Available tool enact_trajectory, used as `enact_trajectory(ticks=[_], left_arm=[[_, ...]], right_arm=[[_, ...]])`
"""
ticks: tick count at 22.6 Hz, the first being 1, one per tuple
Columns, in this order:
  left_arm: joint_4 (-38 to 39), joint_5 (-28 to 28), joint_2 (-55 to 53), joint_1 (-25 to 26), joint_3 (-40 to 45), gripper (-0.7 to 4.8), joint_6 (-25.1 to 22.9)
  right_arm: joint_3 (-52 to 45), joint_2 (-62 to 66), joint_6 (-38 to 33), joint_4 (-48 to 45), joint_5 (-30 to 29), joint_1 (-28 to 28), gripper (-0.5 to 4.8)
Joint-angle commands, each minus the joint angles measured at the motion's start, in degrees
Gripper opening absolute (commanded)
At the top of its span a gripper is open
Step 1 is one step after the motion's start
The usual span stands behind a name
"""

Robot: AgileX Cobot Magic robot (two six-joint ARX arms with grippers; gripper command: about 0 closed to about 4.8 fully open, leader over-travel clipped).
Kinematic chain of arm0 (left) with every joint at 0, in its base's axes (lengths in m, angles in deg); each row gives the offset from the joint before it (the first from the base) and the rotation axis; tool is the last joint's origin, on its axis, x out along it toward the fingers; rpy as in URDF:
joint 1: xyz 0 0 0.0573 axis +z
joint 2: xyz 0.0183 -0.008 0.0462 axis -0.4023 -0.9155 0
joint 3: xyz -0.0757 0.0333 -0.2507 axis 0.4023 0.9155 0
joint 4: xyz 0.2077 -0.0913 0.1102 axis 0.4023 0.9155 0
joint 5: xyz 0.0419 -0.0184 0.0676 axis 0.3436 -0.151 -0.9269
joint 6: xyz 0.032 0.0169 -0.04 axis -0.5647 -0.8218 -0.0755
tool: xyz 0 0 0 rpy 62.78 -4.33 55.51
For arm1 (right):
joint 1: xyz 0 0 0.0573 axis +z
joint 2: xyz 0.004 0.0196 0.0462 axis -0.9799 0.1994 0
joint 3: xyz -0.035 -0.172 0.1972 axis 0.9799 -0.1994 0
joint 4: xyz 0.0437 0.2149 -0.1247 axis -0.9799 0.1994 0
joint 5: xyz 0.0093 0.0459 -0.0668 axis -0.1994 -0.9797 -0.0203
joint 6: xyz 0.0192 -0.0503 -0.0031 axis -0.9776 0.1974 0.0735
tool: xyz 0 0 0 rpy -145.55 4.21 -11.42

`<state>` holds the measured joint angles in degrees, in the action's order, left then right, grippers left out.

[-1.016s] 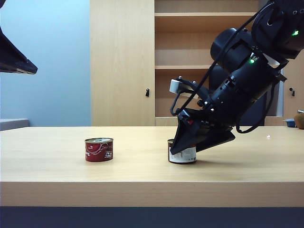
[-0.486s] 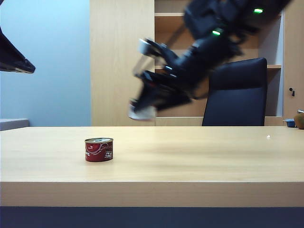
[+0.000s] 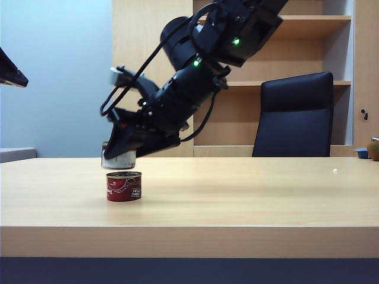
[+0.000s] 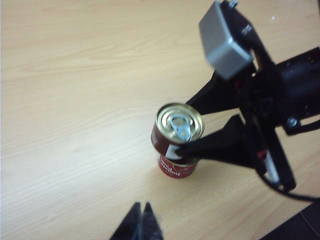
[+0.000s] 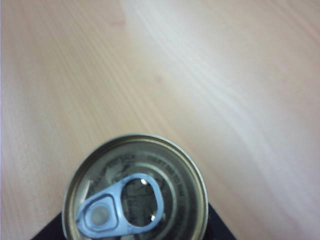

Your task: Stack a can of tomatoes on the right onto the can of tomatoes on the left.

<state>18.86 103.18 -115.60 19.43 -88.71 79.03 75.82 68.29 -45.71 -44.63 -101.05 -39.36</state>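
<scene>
The right pincer (image 3: 121,155) has reached across to the left of the table (image 3: 249,189) and is clenched on the upper can (image 3: 118,158), holding it upright in the air just above the lower can (image 3: 124,186), which stands on the table; the two look apart, with a thin gap between them. Both cans are sealed, the held one showing its gold lid and pull ring (image 5: 120,202). The left pincer (image 4: 141,225) is held up away from the cans, tips pressed together on nothing.
</scene>
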Motion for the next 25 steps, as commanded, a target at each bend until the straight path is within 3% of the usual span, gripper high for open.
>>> enact_trajectory(ticks=[1, 7, 8, 10, 11, 17, 20, 21, 22, 23, 24, 25], left_arm=[[0.63, -0.13, 0.22, 0.04, -0.24, -0.05, -0.17], [0.83, -0.11, 0.24, -0.02, -0.24, -0.05, -0.17], [0.83, -0.11, 0.22, -0.02, -0.24, -0.05, -0.17], [0.81, -0.13, 0.24, -0.02, -0.24, -0.05, -0.17], [0.81, -0.17, 0.22, 0.00, -0.24, -0.05, -0.20], [0.00, -0.57, 0.22, -0.02, -0.24, -0.05, -0.17], [-0.76, -0.57, 0.22, -0.02, -0.20, -0.05, -0.17], [-1.68, -0.61, 0.22, 0.00, -0.20, -0.05, -0.17], [-2.95, -0.63, 0.22, 0.00, -0.20, -0.05, -0.17], [-5.53, -0.63, 0.24, 0.00, -0.20, -0.05, 0.17], [-7.06, -0.66, 0.35, 0.00, -0.20, -0.05, 0.74], [-10.45, -2.27, 0.81, 0.07, -0.20, -0.05, 2.73]], right_arm=[[0.24, -0.13, 0.20, 2.21, 1.40, 0.50, 2.78], [0.24, -0.15, 2.80, 3.82, 2.60, 0.57, 2.80], [0.24, -0.15, 2.78, 4.07, 3.23, 0.57, 2.89], [0.24, -0.15, 2.78, 4.92, 3.85, 0.74, 3.71], [0.24, -0.20, 2.78, 5.49, 4.74, 1.01, 3.88], [0.24, -3.04, 2.78, 7.17, 9.68, 3.87, 4.33], [0.22, -8.04, 2.78, 10.78, 16.74, 5.64, 4.33], [0.20, -11.04, 2.69, 14.38, 19.87, 6.12, 4.12], [0.15, -12.79, 2.51, 17.18, 21.05, 6.45, 3.22], [-0.59, -15.87, 2.54, 20.33, 21.22, 6.54, 0.79], [-1.49, -17.55, 2.54, 20.70, 20.65, 6.49, -0.26], [-5.38, -22.36, 1.57, 18.47, 20.76, 6.08, -0.09]])
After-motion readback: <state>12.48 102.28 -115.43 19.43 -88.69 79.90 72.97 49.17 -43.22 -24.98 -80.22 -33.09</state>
